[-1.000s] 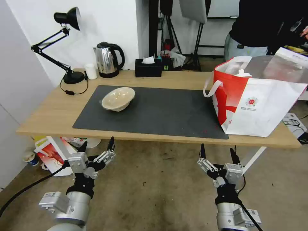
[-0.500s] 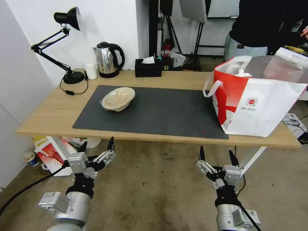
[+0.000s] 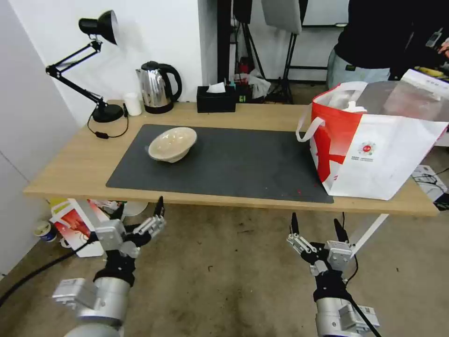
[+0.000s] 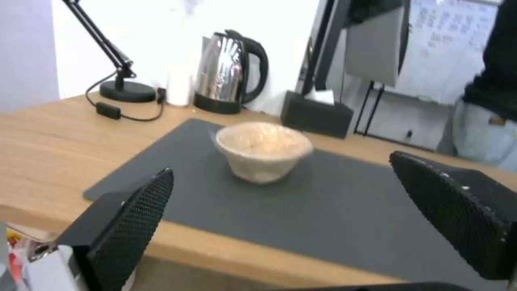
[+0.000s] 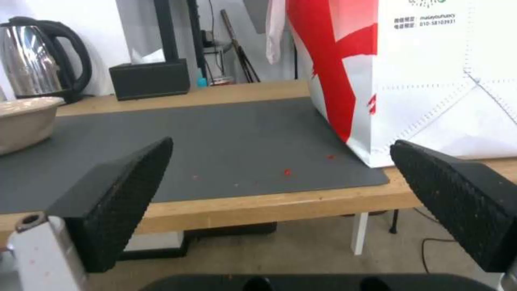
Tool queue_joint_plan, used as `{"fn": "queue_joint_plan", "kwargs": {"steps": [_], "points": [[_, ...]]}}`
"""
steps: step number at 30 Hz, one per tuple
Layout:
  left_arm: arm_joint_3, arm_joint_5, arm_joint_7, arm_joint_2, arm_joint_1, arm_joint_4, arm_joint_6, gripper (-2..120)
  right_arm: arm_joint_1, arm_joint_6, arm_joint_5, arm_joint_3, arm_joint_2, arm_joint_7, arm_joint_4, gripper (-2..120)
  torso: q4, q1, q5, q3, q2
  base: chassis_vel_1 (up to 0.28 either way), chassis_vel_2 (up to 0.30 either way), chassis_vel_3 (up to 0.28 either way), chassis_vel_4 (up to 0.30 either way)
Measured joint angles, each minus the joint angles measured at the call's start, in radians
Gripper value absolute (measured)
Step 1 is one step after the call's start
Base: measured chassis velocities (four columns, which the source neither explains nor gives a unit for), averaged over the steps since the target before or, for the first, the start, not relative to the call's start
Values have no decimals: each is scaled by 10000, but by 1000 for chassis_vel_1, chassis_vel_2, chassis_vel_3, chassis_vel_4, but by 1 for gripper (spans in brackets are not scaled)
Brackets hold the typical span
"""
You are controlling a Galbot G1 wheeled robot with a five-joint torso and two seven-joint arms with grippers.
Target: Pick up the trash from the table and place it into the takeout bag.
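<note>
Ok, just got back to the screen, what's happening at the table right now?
Nothing is being held. Both grippers hang open below the near edge of the long light-wood table: the left gripper in front of the shallow beige bowl, which sits on the dark grey rectangular mat, and the right gripper nearer the big boxy white takeout bag with red side panels. The bag stands open at the mat's right end. That bowl is the one piece of trash on the mat.

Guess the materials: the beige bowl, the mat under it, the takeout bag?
Beige bowl: looks like moulded pulp or fibre, matte, slightly mottled; could be plastic. Mat: dark grey, flat, no glare, probably rubber or felt-like. Takeout bag: thin white and red sheet with stitched seams and creases, silvery foil-like lining.
</note>
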Motion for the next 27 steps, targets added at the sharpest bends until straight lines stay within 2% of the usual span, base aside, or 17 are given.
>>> {"fn": "queue_joint_plan", "kwargs": {"steps": [1,2,3,6,7,11,12,15,16,18,20,27], "points": [[-140,-717,-441,254,-252,-79,163,100,0,1,-1,1,0,0,0,100,1,-1,2,0,0,0,0,0,0],[-553,-2546,-1266,889,-949,-91,589,100,-1,4,-4,1,0,0,0,100,0,0,-2,0,0,0,0,0,0],[-553,-2546,-1266,889,-949,-91,589,100,-1,4,-4,1,0,0,0,100,0,0,-2,0,0,0,0,0,0],[-1338,-5210,-2011,1853,-1808,-94,972,100,1,7,-6,2,1,-1,1,100,-1,0,-1,1,0,0,0,0,0],[-1338,-5210,-2011,1853,-1808,-94,972,100,1,7,-6,2,1,-1,1,100,-1,0,-1,1,0,0,0,0,0],[-2376,-8266,-2864,2562,-2640,-118,1380,100,1,9,-7,1,0,-1,3,100,2,0,0,0,1,0,0,0,0],[-2376,-8266,-2864,2562,-2640,-118,1380,100,1,9,-7,1,0,-1,3,100,2,0,0,0,1,0,0,0,0],[-2638,-9772,-3433,2796,-3177,-118,1547,100,1,10,-8,1,0,-1,4,100,2,0,0,0,2,0,0,0,0],[-2638,-9772,-3433,2796,-3177,-118,1547,100,1,10,-8,1,0,-1,4,100,2,0,0,0,2,0,0,0,0],[-2711,-11920,-4459,3062,-4180,125,1961,100,0,10,-8,1,1,0,6,100,1,0,3,1,1,0,0,0,0],[-2591,-12807,-5116,3090,-4845,575,2219,100,1,10,-7,1,0,-1,8,100,-1,0,1,0,1,0,0,0,0],[-2327,-14020,-5454,3003,-5763,1620,2653,100,2,10,-9,2,0,0,11,100,2,0,0,1,1,0,0,0,0]]}}
